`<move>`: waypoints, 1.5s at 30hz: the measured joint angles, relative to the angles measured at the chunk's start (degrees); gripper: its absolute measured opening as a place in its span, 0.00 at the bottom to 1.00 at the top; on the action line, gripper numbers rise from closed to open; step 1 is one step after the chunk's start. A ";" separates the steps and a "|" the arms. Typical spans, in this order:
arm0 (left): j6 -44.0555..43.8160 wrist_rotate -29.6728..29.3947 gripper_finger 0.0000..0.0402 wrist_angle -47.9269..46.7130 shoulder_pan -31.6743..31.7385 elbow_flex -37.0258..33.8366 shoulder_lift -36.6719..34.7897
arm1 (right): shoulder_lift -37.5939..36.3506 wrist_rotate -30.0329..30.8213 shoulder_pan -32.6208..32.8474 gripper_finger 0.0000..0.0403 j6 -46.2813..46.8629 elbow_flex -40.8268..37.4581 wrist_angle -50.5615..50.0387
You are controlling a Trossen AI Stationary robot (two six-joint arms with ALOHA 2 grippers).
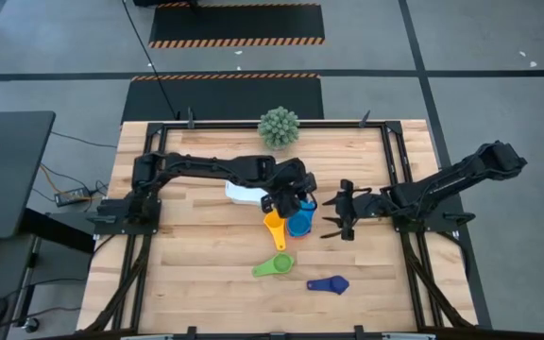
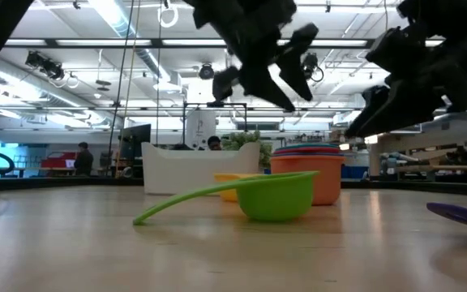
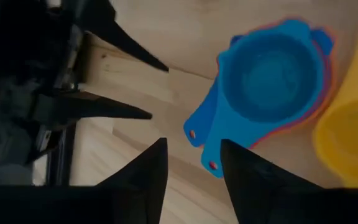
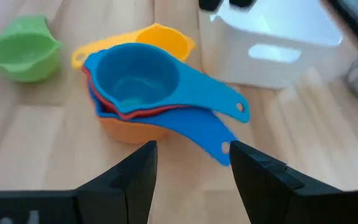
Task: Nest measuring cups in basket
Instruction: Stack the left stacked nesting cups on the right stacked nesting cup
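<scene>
Left gripper [image 1: 289, 200] hovers open and empty above the nested stack of cups [image 4: 135, 93], poised to grasp; right gripper [image 1: 336, 212] waits open beside, white basket [image 1: 244, 195] just behind

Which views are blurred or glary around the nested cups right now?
Right wrist view: the basket is washed out by glare and soft, while the nested cups stay fairly clear. Low view: the green cup is sharp; both arms overhead are dark silhouettes against ceiling lights. Left wrist view: slightly soft.
</scene>
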 joint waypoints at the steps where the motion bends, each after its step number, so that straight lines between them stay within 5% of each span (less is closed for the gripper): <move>1: -1.54 -0.41 0.37 -0.57 -0.37 0.01 -0.40 | -0.02 -0.37 -0.65 0.52 -1.26 0.39 -0.59; 12: -17.34 -8.87 0.35 -4.14 -7.21 -1.51 -1.83 | 0.38 -15.60 -6.49 0.52 -8.32 7.95 -9.99; 19: -26.31 -18.07 0.35 -7.84 -10.47 -2.33 -1.81 | 1.49 -15.89 -6.81 0.52 -10.62 10.23 -11.84; 35: -50.79 -27.18 0.35 -23.14 -14.98 -2.35 -4.47 | 5.66 -15.52 -7.04 0.56 -11.31 14.86 -13.66; 45: -58.32 -31.52 0.35 -29.28 -18.53 -2.35 -4.42 | 8.18 -15.96 -7.45 0.56 -11.75 16.30 -14.74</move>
